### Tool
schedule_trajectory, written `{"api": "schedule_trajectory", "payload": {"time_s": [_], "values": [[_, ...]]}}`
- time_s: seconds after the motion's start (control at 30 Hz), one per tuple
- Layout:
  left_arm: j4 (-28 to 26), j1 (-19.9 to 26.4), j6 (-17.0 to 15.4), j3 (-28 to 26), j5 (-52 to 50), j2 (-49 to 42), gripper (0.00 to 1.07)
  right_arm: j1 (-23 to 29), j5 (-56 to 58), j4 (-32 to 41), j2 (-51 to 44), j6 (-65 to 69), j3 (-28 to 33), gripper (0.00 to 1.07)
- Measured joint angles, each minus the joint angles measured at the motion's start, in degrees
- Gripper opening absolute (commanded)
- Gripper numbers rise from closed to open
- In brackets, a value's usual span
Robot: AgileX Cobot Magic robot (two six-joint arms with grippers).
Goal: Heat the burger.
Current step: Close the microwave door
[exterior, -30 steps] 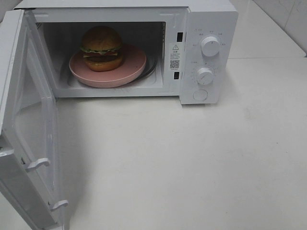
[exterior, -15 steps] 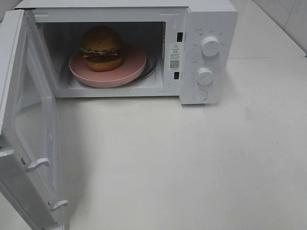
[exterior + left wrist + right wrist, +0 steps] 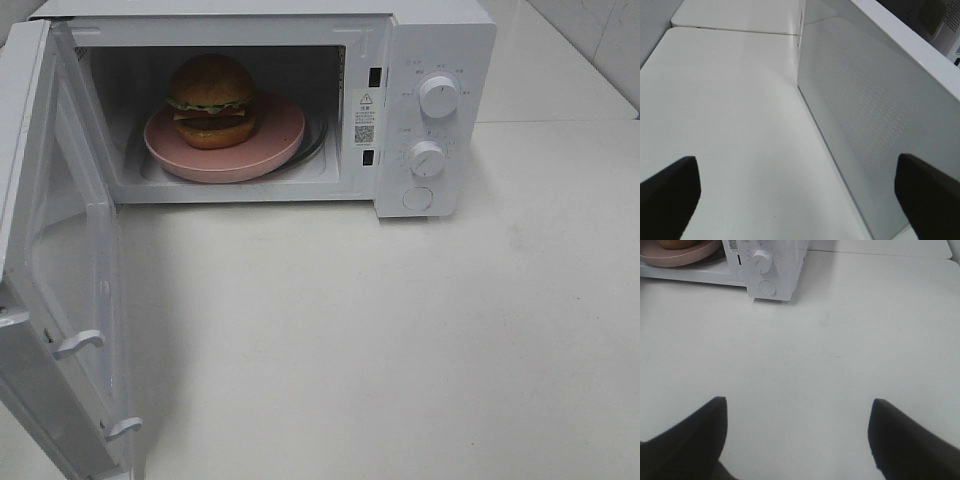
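Observation:
The burger (image 3: 211,100), with its golden-brown bun and green lettuce edge, sits on a pink plate (image 3: 275,135) inside the white microwave (image 3: 435,40). The microwave door (image 3: 50,260) stands swung wide open at the left. Neither gripper appears in the exterior high view. My left gripper (image 3: 797,192) is open and empty, hovering over the table beside the door's outer face (image 3: 870,115). My right gripper (image 3: 799,427) is open and empty above bare table, well in front of the microwave's control panel (image 3: 765,270). A sliver of the plate (image 3: 670,260) shows in the right wrist view.
Two round knobs (image 3: 438,96) (image 3: 426,158) and a round button (image 3: 417,198) sit on the microwave's right panel. The white table (image 3: 400,340) spreads in front. The open door juts toward the front left edge. A tiled wall (image 3: 600,40) rises at the back right.

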Motion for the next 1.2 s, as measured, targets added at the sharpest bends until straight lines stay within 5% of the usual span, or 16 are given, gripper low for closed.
{"api": "schedule_trajectory", "payload": {"time_s": [0.47, 0.53, 0.57, 0.6, 0.63, 0.7, 1.03, 1.2], "values": [[0.6, 0.0, -0.2, -1.6, -5.9, 4.9, 0.59, 0.0, 0.0, 0.0, 0.0, 0.0, 0.0, 0.75], [1.6, 0.0, -0.2, -1.6, -7.1, 8.2, 0.42, 0.0, 0.0, 0.0, 0.0, 0.0, 0.0, 0.75], [1.6, 0.0, -0.2, -1.6, -7.1, 8.2, 0.42, 0.0, 0.0, 0.0, 0.0, 0.0, 0.0, 0.75], [2.6, 0.0, -0.2, -1.6, -8.1, 10.5, 0.26, 0.0, 0.0, 0.0, 0.0, 0.0, 0.0, 0.75], [2.6, 0.0, -0.2, -1.6, -8.1, 10.5, 0.26, 0.0, 0.0, 0.0, 0.0, 0.0, 0.0, 0.75], [3.6, 0.0, -0.2, -1.6, -9.3, 13.8, 0.01, 0.0, 0.0, 0.0, 0.0, 0.0, 0.0, 0.75], [5.2, 0.0, 0.0, -1.0, -17.2, 23.1, 0.0, 0.0, 0.0, 0.0, 0.0, 0.0, 0.0, 0.75], [4.5, 0.0, 2.1, 4.9, -30.3, 28.3, 0.0, 0.0, 0.0, 0.0, 0.0, 0.0, 0.0, 0.75]]}}
